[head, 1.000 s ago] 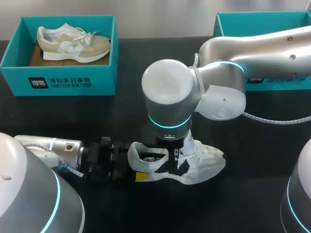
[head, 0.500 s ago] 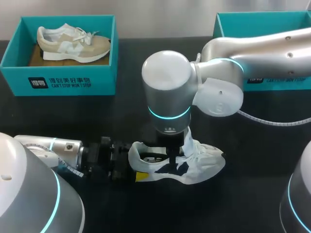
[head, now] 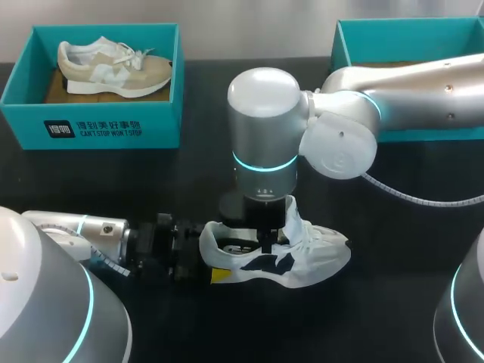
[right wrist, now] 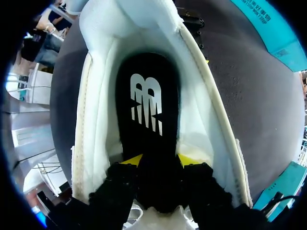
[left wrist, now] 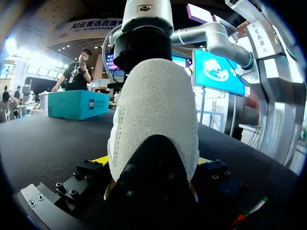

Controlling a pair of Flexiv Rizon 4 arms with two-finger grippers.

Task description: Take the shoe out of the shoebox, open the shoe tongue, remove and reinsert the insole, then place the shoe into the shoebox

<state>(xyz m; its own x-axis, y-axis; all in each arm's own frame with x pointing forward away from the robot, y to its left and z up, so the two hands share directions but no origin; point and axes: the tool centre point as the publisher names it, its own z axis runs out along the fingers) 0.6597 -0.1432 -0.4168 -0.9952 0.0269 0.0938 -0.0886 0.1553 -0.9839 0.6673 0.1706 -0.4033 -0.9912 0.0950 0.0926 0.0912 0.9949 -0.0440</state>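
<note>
Right wrist view: right gripper [right wrist: 159, 162] pinches the insole [right wrist: 146, 110] inside the sneaker [right wrist: 204, 124]; left gripper [left wrist: 152, 162] clamps its heel [left wrist: 156, 100]. Insole removal seems in hand, likely needing a steady upward pull.

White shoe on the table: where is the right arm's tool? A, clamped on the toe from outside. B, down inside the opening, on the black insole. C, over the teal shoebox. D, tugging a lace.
B: the right wrist view shows the right tool inside the white shoe, its yellow tips against both edges of the black insole.
</note>
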